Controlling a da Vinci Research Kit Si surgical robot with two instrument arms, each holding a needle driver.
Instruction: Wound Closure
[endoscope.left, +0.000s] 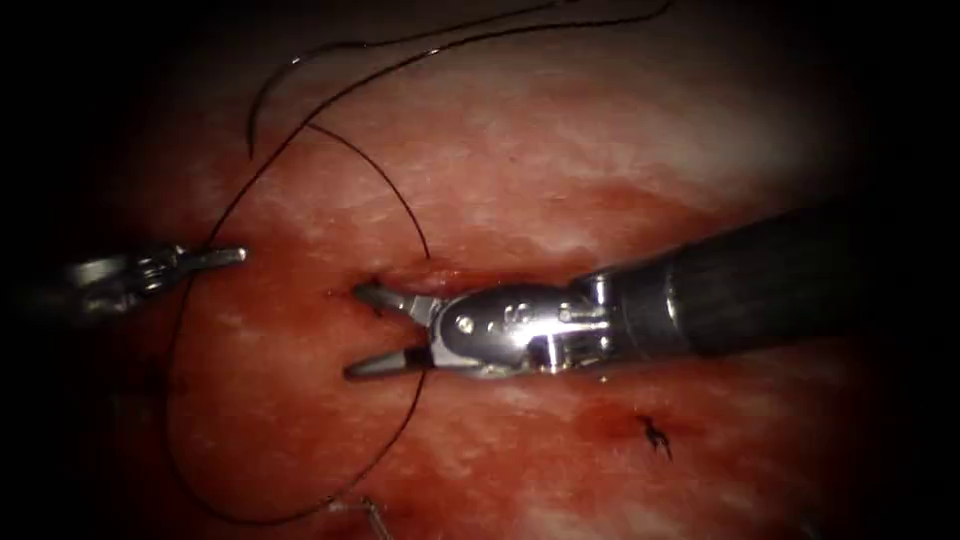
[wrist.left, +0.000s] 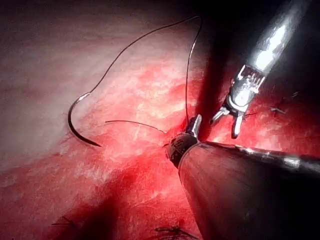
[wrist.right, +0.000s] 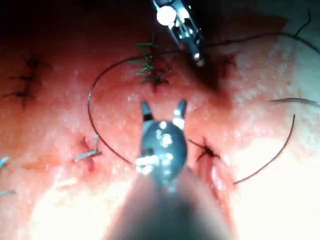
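Partly done, judging by the tied stitches already on the tissue (endoscope.left: 560, 150): one dark knot (endoscope.left: 655, 436) sits at the lower right of the endoscope frame, and the right wrist view shows another finished stitch (wrist.right: 149, 66) beyond the tools.

The stitch in hand looks unfinished. The thread (endoscope.left: 375, 170) drops in an arc to the left end of the cut (endoscope.left: 455, 274) at mid-frame, then hangs as a wide slack loop across the lower left. No knot is seen on it yet, so tightening and tying seem to remain.

The curved needle (endoscope.left: 256, 112) lies free on the tissue at the upper left, left of the cut, held by neither tool and not in the tissue; the left wrist view shows its whole curve (wrist.left: 74, 122) resting on the surface.

The right tool (endoscope.left: 362, 332) hovers at the cut's left end with its jaws spread wide, holding nothing. The left tool (endoscope.left: 232, 257), at the left edge, has its jaws pressed together and holds nothing; the thread only passes behind them
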